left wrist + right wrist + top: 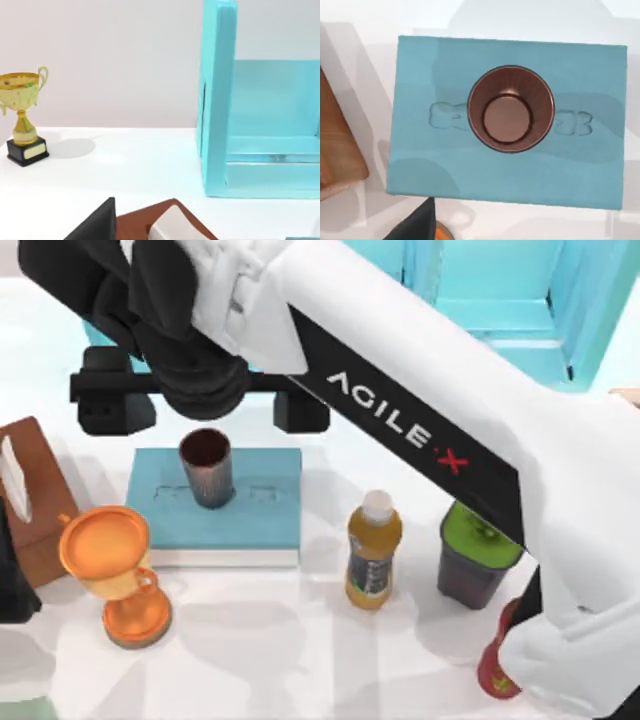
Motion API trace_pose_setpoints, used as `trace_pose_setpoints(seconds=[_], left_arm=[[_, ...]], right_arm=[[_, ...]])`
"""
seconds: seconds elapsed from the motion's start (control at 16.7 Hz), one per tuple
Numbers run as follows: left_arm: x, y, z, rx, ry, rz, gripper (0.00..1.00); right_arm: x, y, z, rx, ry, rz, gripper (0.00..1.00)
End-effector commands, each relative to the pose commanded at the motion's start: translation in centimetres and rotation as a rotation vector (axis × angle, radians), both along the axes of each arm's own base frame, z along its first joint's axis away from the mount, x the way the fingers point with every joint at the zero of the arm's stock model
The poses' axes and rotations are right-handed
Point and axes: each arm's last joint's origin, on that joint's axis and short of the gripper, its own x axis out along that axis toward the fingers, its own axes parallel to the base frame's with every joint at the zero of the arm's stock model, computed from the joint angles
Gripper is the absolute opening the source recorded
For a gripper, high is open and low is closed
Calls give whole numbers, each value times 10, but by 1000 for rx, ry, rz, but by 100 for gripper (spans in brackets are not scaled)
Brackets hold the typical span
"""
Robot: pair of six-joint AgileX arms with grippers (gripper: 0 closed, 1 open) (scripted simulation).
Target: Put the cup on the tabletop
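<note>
The cup (206,468) is a small reddish-brown tumbler standing upright on a flat teal book (260,510), left of the middle of the white tabletop (280,640). My right arm reaches across from the lower right. Its gripper (200,405) hangs just above and behind the cup, open, with its black fingers (300,410) spread wide to either side and nothing between them. The right wrist view looks straight down into the cup (510,109), centred on the book (420,165). My left arm is parked at the table's left edge (12,585).
An orange goblet (110,570) and a brown tissue box (30,500) stand left of the book. A yellow juice bottle (373,550), a dark pot (478,560) and a red object (497,665) stand to the right. The turquoise cabinet (500,300) runs along most of the back.
</note>
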Motion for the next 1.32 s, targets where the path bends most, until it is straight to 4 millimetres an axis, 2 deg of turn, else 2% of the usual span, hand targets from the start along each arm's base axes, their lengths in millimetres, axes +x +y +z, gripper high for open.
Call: trace_pose_setpoints(seconds=[0.3, 0.84, 1.02, 1.32], left_arm=[[0, 0, 0, 0, 0, 0, 100], [0, 0, 0, 0, 0, 0, 100], [0, 0, 0, 0, 0, 0, 100], [0, 0, 0, 0, 0, 0, 100]], right_arm=[[6, 8, -25, -42, -15, -62, 100], [11, 8, -32, -46, -15, -70, 100], [23, 12, -54, -49, -14, -68, 100], [49, 11, -103, -44, -17, -68, 100]])
